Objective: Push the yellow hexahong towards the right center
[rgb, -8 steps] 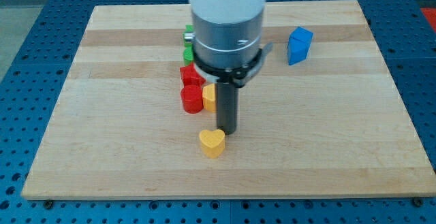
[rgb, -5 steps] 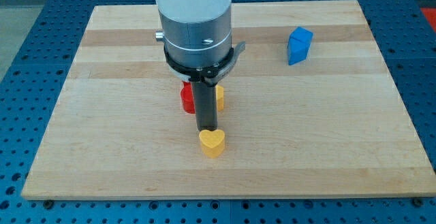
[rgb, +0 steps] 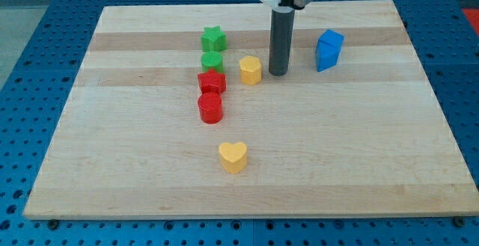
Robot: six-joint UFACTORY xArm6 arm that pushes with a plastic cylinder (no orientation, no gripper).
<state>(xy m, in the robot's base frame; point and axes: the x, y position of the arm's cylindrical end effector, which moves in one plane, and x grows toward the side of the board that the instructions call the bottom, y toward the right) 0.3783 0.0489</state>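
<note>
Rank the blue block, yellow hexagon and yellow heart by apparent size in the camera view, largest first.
1. blue block, clearly tallest.
2. yellow heart and yellow hexagon: too alike to rank; the heart sits nearer the view's bottom, likely closer to the camera.

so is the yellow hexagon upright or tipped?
Upright: the yellow hexagon sits flat on the board, hexagonal face up, my tip just to its right.

- The scene is seen through a single camera view, so no overlap with a second view is given.
- The wooden board [rgb: 299,164] is looked down on at a slant from beyond its bottom edge.
- The whole board is framed at middling range, its far edge narrowed by perspective.
- A blue perforated table [rgb: 22,89] is shown around it.
- The arm is cropped at the view's top.
</note>
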